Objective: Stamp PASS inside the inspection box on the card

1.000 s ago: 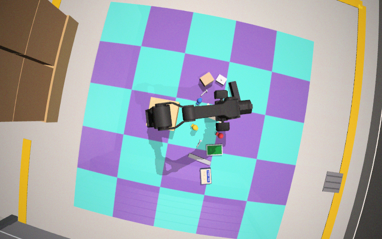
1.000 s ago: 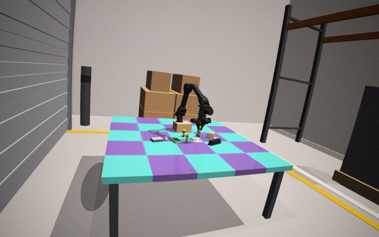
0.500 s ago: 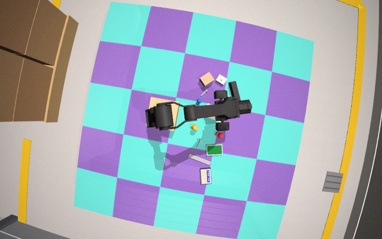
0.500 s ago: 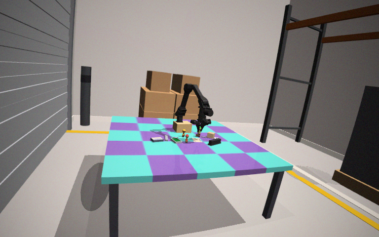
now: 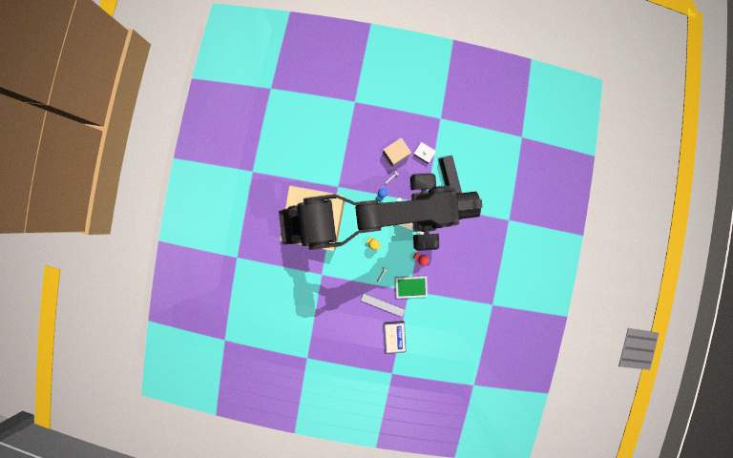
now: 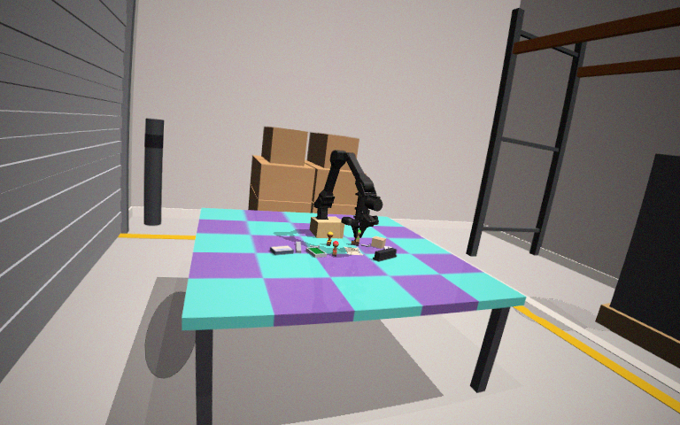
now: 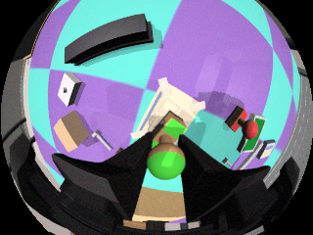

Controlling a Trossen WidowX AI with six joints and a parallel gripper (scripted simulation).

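Observation:
My gripper (image 6: 358,236) (image 7: 166,137) is shut on the green-topped stamp (image 6: 359,232) (image 7: 166,164), holding it by its handle with the base down. The stamp's wooden base, with a green patch on top, is over the near part of the pale card (image 6: 352,251) (image 7: 188,109) in the wrist view. Its height over the card is unclear and its underside is hidden. Printed outlines show on the card beyond the stamp; its near part is hidden. The green ink pad (image 5: 411,287) (image 6: 316,251) (image 7: 251,134) lies to one side. Whether the card bears a print cannot be told.
A red-topped stamp (image 5: 423,260) (image 6: 335,244) (image 7: 250,128) stands between card and pad. Yellow (image 5: 373,243) and blue (image 5: 382,193) ones stand nearer the arm's base. A black block (image 5: 450,174) (image 7: 110,39), tan block (image 5: 397,152), white block (image 5: 425,153), grey bar (image 5: 382,304) and blue-labelled case (image 5: 394,337) lie around.

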